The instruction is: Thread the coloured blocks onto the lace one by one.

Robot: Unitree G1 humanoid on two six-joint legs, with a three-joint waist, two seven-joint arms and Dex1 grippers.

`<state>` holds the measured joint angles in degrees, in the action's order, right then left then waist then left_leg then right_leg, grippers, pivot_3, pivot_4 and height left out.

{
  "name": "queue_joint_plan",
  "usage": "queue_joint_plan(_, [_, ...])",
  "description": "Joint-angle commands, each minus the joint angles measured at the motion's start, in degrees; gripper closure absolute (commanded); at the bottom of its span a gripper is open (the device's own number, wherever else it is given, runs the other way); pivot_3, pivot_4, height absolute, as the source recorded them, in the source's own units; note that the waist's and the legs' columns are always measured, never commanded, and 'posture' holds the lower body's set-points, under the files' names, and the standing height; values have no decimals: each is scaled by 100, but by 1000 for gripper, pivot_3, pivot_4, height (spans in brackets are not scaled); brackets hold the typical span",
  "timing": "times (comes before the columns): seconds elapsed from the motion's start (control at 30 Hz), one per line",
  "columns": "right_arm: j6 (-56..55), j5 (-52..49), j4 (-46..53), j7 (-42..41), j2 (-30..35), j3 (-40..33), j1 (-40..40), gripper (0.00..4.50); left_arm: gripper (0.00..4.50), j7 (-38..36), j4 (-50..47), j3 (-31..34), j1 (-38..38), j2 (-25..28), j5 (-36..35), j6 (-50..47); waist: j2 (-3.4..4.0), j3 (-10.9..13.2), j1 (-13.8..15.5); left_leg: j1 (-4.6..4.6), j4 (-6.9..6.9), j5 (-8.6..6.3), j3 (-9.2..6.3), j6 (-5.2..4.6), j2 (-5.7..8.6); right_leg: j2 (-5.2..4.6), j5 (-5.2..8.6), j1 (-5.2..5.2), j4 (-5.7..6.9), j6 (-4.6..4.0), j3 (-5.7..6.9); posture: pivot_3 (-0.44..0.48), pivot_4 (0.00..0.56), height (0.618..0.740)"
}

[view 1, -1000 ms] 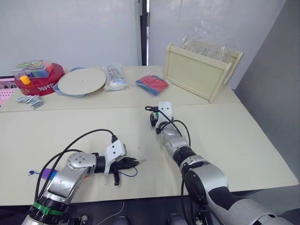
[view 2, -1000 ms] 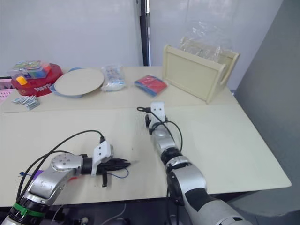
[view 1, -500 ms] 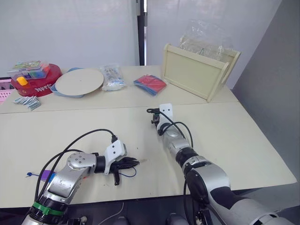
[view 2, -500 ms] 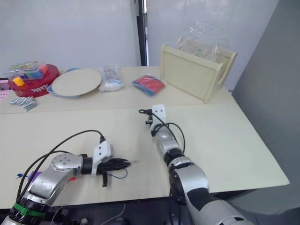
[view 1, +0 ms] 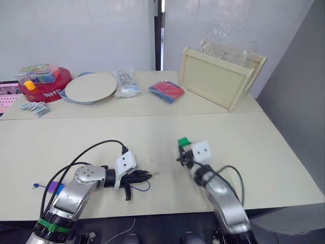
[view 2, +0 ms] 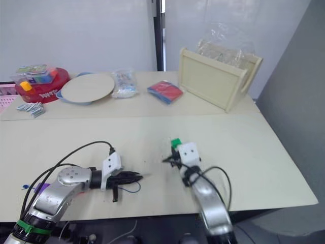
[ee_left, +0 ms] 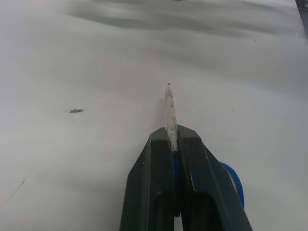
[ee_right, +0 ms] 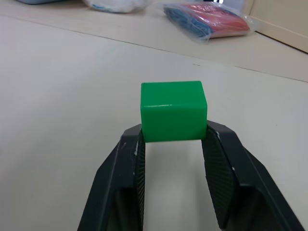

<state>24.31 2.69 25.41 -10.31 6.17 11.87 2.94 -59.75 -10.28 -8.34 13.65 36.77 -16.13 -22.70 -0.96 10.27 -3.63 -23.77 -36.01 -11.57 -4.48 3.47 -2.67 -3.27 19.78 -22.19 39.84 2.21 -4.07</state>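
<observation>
From the head views, our left gripper (view 1: 144, 176) lies low on the pale tabletop (view 1: 264, 147), near left. Left wrist: fingers pinching the thin dark blue lace (ee_left: 233, 180) behind its stiff pale tip (ee_left: 170, 108); the cord looks limp. Right wrist: our right gripper (ee_right: 173, 137) clamps a light, rigid green plastic block (ee_right: 173, 109).

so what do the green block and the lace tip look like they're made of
The green block looks like smooth moulded plastic: even colour, soft sheen, rounded edges, though painted wood is possible. The lace has a pale, stiff, rough-looking tip, perhaps glue-stiffened or wrapped fibre; its blue part looks like woven cord.
</observation>
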Motion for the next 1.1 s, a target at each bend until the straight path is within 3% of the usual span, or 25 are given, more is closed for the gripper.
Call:
queue_joint_plan(0.03, [536,-64,1228,-273,316,259,-578,3346,4500,-114,3,-4,67,6,-81,107,-1,0,8,1,-2,1,0,0,1,-1,0,2,2,0,0,0,150,740])
queue_joint_plan(0.13, [780,-146,1351,-405,551,252,-935,3346,4500,-160,111,-80,142,-48,-39,165,-5,-2,19,14,-8,2,0,-1,1,0,0,15,4,0,1,0,150,740])
queue_joint_plan(0.43, [1230,-76,467,-344,478,503,-603,3346,4500,-229,148,-140,309,-75,-45,147,-13,-7,31,12,-7,2,0,-2,2,0,0,15,2,0,1,0,150,740])
queue_joint_plan(0.5, [1224,-236,549,-398,421,428,-647,2312,4500,-237,161,-130,324,-64,-44,145,-21,-12,37,12,-8,2,0,-2,2,0,0,16,1,0,1,0,150,740])
queue_joint_plan(0.67, [1322,-604,842,-836,681,86,-426,679,4500,-226,185,-113,335,-77,-36,150,-22,-13,47,12,-8,2,0,-2,2,0,0,16,2,0,1,0,150,740])
queue_joint_plan(0.73, [1354,-787,930,-1214,1037,-93,-260,18,4500,-222,196,-108,345,-81,-36,149,-22,-13,57,12,-9,2,1,-2,2,-1,0,15,2,0,1,0,150,740])
queue_joint_plan(0.87, [941,-1572,502,-2806,2107,-494,296,18,4500,-212,248,-88,360,-77,-21,178,-22,-12,91,8,-15,2,1,-2,5,-2,0,17,1,0,1,0,150,740])
queue_joint_plan(0.97, [372,-1977,-533,-4373,2896,-452,1088,18,4500,-218,266,-85,353,-64,-9,211,-23,-11,101,11,-22,1,0,-5,5,-1,0,25,-3,0,5,0,150,740])
queue_joint_plan(1.1, [-460,-1806,-1949,-5574,3210,-22,2226,18,4500,-219,221,-66,349,-35,-25,203,-23,-11,98,17,-28,0,0,-7,4,0,0,33,-5,0,5,0,150,740])
